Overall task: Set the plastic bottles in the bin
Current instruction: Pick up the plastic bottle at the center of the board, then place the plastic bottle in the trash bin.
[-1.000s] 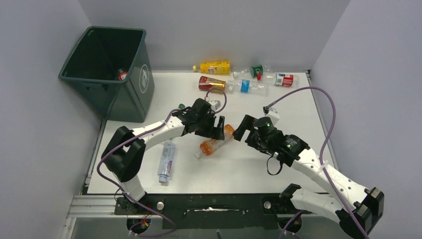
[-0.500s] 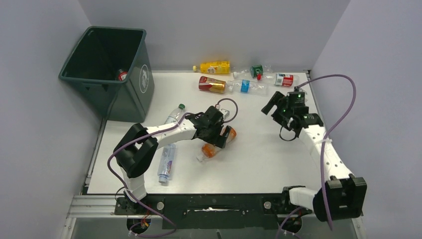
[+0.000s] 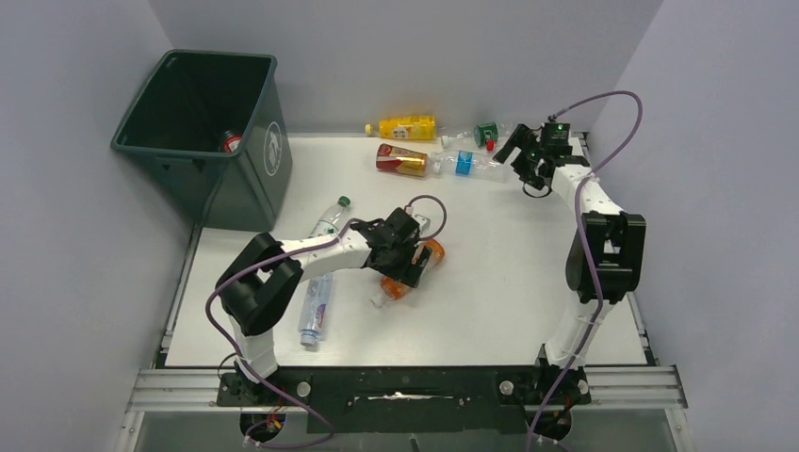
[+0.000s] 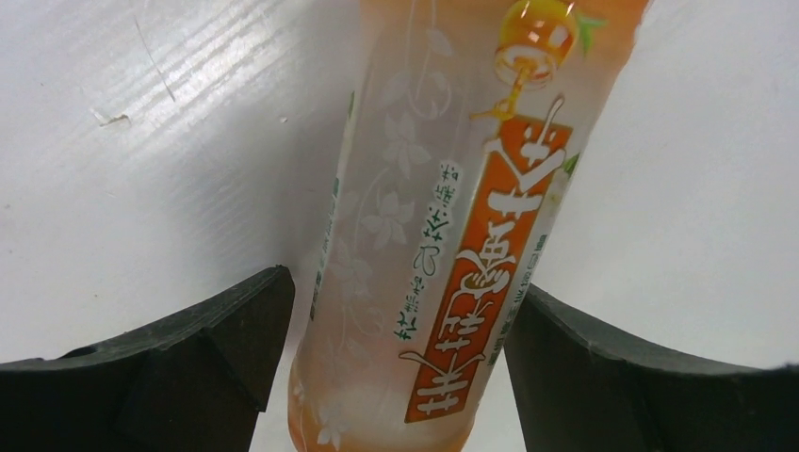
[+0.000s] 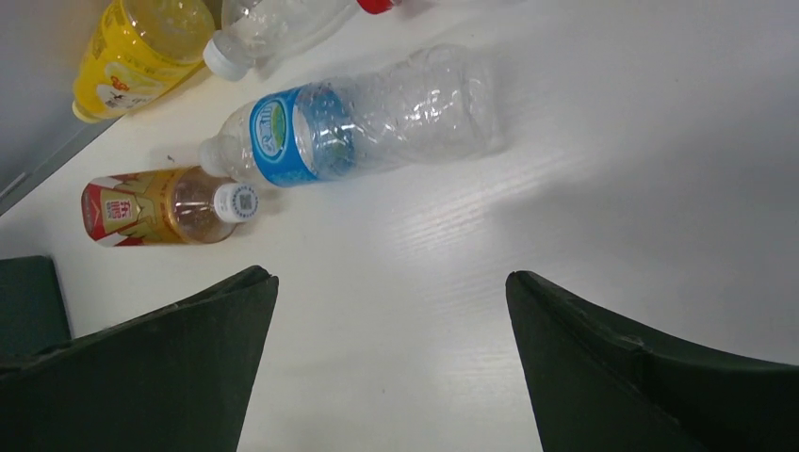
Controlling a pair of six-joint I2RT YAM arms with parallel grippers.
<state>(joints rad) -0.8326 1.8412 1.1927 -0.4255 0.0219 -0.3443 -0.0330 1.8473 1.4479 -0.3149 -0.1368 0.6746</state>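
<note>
Left end effector (image 4: pixel 400 282) — spread wide, straddling orange bottle (image 4: pixel 443 217)

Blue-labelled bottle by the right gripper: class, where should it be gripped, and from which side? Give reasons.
Probably grip the blue-labelled bottle across its label band, coming down from above, jaws astride its width. It lies on its side, and the band looks round while the clear body is crumpled. The right gripper is open nearby.

Crops the orange translucent plastic bottle (image 4: pixel 443 235) top and bottom in the left wrist view. Hides most of it under the left gripper (image 3: pixel 411 264) from above.
</note>
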